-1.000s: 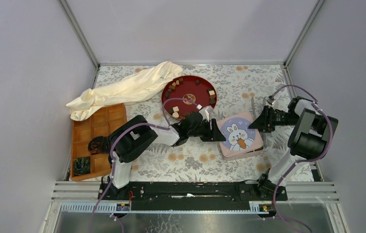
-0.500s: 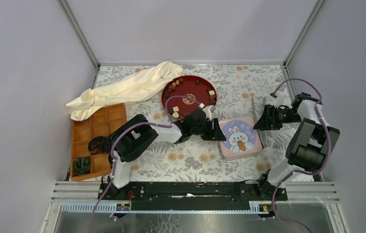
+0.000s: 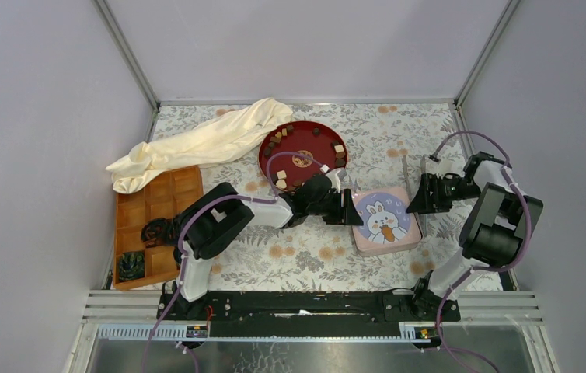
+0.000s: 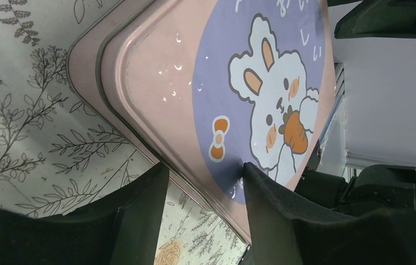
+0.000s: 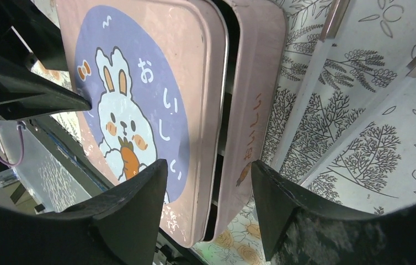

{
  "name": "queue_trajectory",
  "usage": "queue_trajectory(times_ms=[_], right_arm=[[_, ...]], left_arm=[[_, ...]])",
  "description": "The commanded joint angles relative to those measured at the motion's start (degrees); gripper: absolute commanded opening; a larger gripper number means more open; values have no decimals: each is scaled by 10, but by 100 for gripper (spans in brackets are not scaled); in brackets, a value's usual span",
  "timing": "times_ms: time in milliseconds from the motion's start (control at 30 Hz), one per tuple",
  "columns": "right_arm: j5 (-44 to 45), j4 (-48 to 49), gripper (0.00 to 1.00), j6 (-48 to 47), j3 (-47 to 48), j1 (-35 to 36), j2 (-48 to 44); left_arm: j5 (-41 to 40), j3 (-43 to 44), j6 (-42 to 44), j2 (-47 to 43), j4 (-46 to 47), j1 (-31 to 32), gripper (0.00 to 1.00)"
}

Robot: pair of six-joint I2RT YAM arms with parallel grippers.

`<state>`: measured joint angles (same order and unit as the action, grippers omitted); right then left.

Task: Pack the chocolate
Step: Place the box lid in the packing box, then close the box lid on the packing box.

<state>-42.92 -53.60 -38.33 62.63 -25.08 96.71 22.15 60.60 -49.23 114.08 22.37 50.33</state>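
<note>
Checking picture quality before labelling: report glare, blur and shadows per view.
Top view: even, soft light, sharp, no glare on the tin. Left wrist: small glints on the lid; the left fingers at the bottom are dark and soft-edged. Right wrist: a bright line runs along the lid's rim; the right fingers are near, dark, with little detail.

Pink tin lid (image 3: 384, 220) with purple circle, white rabbit and orange carrot, dark red round tray (image 3: 315, 143), dark brown, tan and cream chocolate pieces (image 3: 277, 140), pale yellow cloth (image 3: 197, 144), brown wooden divided tray (image 3: 167, 190), white tablecloth (image 3: 399, 132) with grey leaves and orange flowers.
</note>
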Motion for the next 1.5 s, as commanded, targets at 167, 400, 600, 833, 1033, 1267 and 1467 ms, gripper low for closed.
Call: queue_trajectory(times_ms=[167,400,600,833,1033,1267,1467], right_arm=[[-4,-35,56,-30,-8,59,19],[-24,-49,36,-10,11,111,25],[-61,-73,22,-5,29,143,48],[-58,-61,18,8,40,157,75],[-33,-41,48,16,36,157,53],[-20,-53,67,0,41,156,29],[-7,-60,61,-17,30,156,35]], left_arm=[[13,20,14,11,-12,4,59],[6,-13,8,-9,11,1,64],[0,-38,1,-25,28,-5,65],[-4,-71,1,-44,47,-13,67],[-5,-91,6,-65,76,-18,68],[-6,-100,10,-84,91,-21,68],[-9,-110,9,-100,110,-21,78]])
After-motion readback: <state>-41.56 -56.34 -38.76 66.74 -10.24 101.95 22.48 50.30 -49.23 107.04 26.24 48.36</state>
